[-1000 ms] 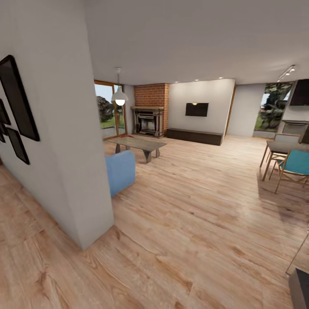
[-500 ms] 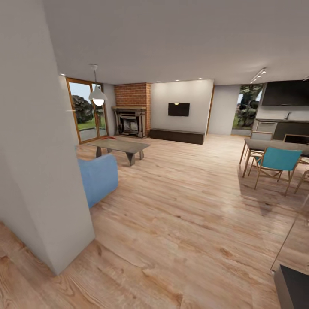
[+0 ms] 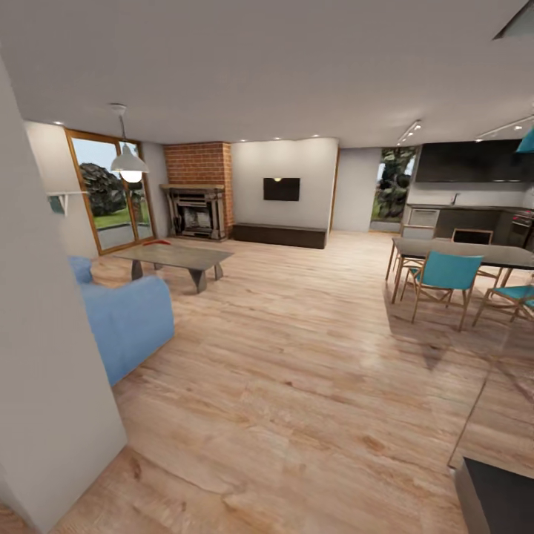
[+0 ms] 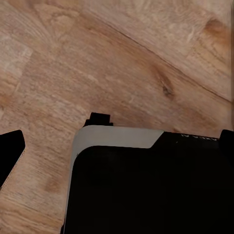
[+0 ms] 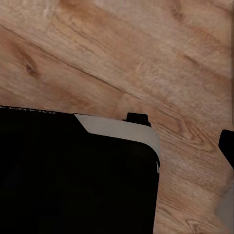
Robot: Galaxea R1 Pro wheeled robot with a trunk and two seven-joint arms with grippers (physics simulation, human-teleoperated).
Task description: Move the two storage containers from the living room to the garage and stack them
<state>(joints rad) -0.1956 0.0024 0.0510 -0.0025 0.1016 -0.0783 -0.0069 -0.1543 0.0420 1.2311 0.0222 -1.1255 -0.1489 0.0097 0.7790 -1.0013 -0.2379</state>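
Right at the robot's feet, both wrist views look straight down on light plank flooring (image 4: 122, 58) past the black, grey-edged corner of its own base (image 4: 146, 190). A dark sliver at the edge of each wrist picture may be a fingertip, but I cannot tell whether either pincer is spread or pressed together, and nothing is held in front of them.

Near left, a white wall corner (image 3: 44, 415) crowds the robot's left side; that is the edge to mind when it rolls on. Near right, a dark block (image 3: 497, 497) juts in at the bottom corner. Between them the wood floor (image 3: 297, 371) opens wide and bare, plenty of room to drive straight ahead.

Just past the wall corner sits a blue sofa (image 3: 122, 322), and beyond it, left of centre, a low coffee table (image 3: 174, 258). A small red shape (image 3: 153, 242) lies at its far end, too small to tell if it is a bin. To the right stand a dining table (image 3: 467, 256) and teal chairs (image 3: 443, 273).

Farthest off are the brick fireplace (image 3: 196, 189), the wall TV (image 3: 282, 188) and the long dark bench (image 3: 279, 235) under it. So the bins, if there, lie ahead and left, nearer the left arm; their long axis cannot be judged.
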